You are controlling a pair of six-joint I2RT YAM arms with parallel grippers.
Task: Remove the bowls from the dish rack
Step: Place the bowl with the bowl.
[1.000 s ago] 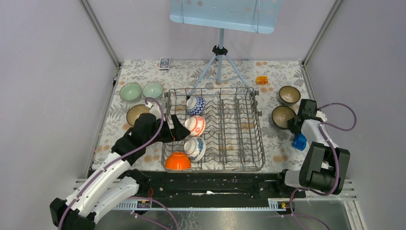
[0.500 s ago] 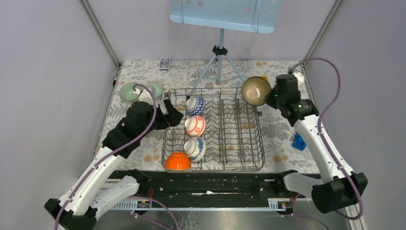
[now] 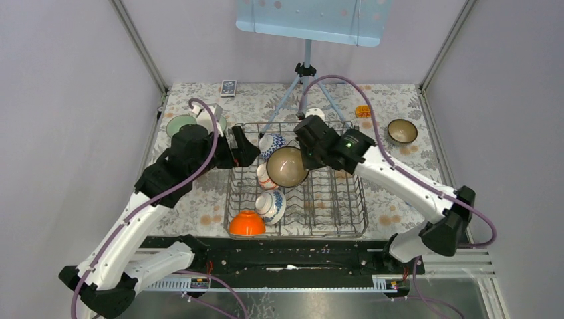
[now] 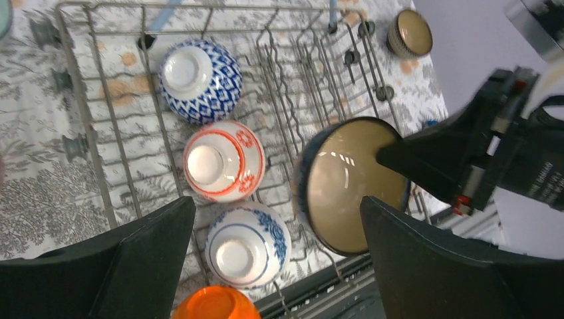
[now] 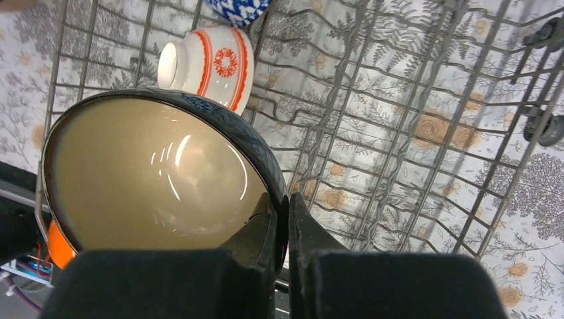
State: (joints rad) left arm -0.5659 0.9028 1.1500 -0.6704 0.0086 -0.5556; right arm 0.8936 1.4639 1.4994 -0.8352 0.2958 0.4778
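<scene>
Hanging tilted over dish rack [image 3: 332, 206] middle: dark brown bowl [image 3: 286, 166], rim pinched tight in right gripper [image 5: 281, 206]. Left gripper [image 3: 241, 147] spread wide, empty, above rack's left edge. Risk: thin rim hold slips, bowl drops onto red-and-white bowl [image 5: 211, 63] close beneath; arms crowd same rack half, could knock. Right wrist view shows pinch; top view hides it, yet shows pale green bowl [image 3: 175, 125] outside rack's far-left corner.

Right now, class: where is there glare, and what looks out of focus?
Right wrist view: glare streaks inside the dark brown, tan-lined ceramic bowl; the right gripper pinching its rim is soft. Left wrist view: same glare; left gripper blurred. Top view: sharp.
</scene>
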